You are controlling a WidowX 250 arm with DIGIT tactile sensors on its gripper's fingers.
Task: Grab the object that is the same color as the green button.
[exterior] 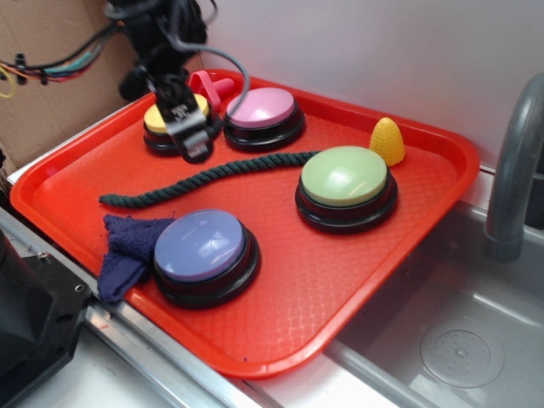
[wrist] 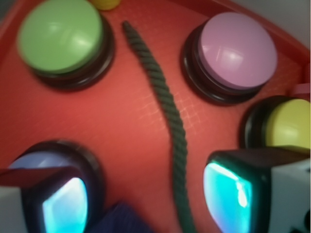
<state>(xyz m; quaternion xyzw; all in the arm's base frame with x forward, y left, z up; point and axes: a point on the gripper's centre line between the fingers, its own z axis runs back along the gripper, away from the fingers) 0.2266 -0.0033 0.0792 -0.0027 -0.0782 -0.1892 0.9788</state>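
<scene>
gripper: fingers spread apart, pinching nothing; it hangs above the far left part of the tray, over the yellow button's near edge, and in the wrist view the rope runs between the two fingertips
rope: dark green, twisted and wavy, lying flat on the tray from the near left toward the far right; its far end stops just beside the green button
green button: pale green dome on a black base, right side of the tray
tray: red, holding everything
purple-blue button: near side of the tray, touching the cloth on its left
cloth: dark blue, crumpled at the near left edge, just beside the rope's near end
pink button: far side, right of the yellow button
yellow button: far left, partly hidden by the gripper
yellow cone: small, far right, just behind the green button
sink: grey, right of the tray
</scene>
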